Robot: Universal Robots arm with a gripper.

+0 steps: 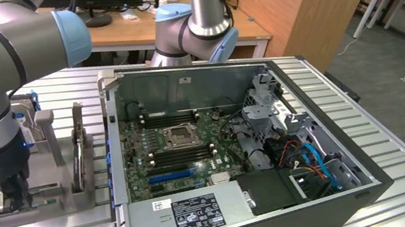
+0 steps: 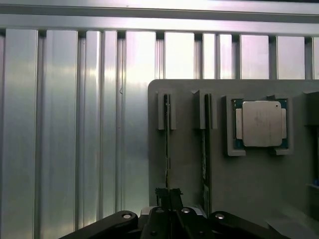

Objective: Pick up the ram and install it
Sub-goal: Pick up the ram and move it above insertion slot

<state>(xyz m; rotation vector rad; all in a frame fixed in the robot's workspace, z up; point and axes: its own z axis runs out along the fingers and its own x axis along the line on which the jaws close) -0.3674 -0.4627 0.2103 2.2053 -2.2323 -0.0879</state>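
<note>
So, you are at the very start of the job: nothing has gone into the case (image 1: 330, 190) yet, and the black slots (image 1: 175, 117) on the board (image 1: 194, 167) look bare. The ram (image 2: 167, 144) stands on edge in its groove of the grey holder (image 2: 187, 164), well off to the exterior view's left of the case on the ribbed table (image 2: 65, 129). A second stick (image 2: 205, 149) stands in the next groove just beside it, with a chip (image 2: 261, 123) in its own pocket beyond that. Picking up is the step in hand. As far as you can judge, the ram is gripped but not lifted, so the lift, the carry to the case and the seating are all left to do. The gripper (image 2: 168, 195) is down at the holder, its fingers pressed nearly together with only the thin board between them, pinching the ram near the middle of its length. In the exterior view the gripper (image 1: 10, 200) sits low over the holder (image 1: 48, 192), far from the board — the whole carry lies ahead.
</note>
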